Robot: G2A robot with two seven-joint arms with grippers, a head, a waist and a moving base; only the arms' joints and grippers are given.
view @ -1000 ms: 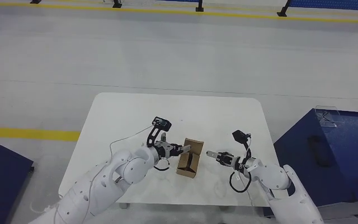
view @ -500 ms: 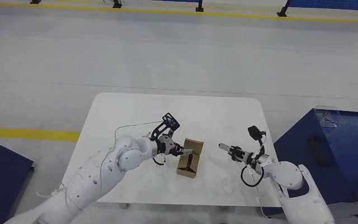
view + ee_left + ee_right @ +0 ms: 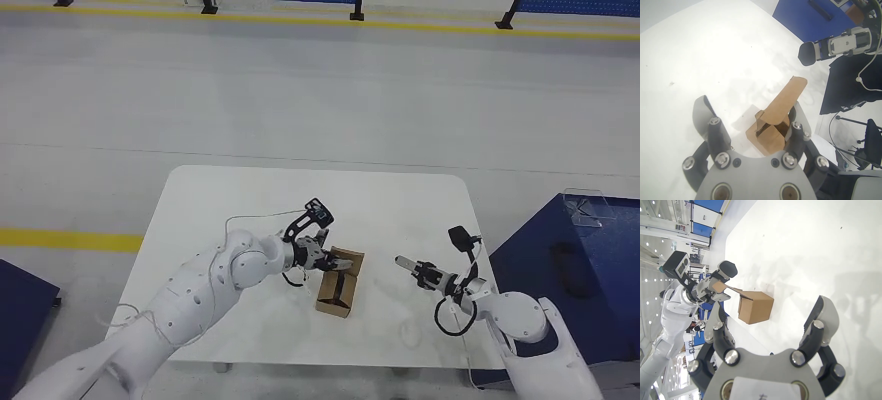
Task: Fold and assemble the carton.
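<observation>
A small brown carton (image 3: 338, 285) stands on the white table (image 3: 250, 200), near its front middle. One long top flap (image 3: 787, 98) sticks up and out from the carton (image 3: 770, 140). My left gripper (image 3: 335, 264) is at the carton's top, open. The flap lies between its fingers, against one fingertip (image 3: 798, 117). The other top flaps look partly folded in. My right gripper (image 3: 403, 264) hangs open to the right of the carton, well apart from it. The right wrist view has the carton (image 3: 755, 308) in front of that gripper (image 3: 768, 304), with the flap (image 3: 728, 288) leading up to the left gripper (image 3: 723, 283).
A blue cabinet (image 3: 580, 270) stands just off the table's right side, and another blue object (image 3: 20, 300) sits at the left edge of the top view. The carton is close to the table's front edge. Bare table lies behind and to the left.
My left gripper has swung right and turned onto the carton's raised flap. The right gripper has drawn back to the right, away from the carton.
</observation>
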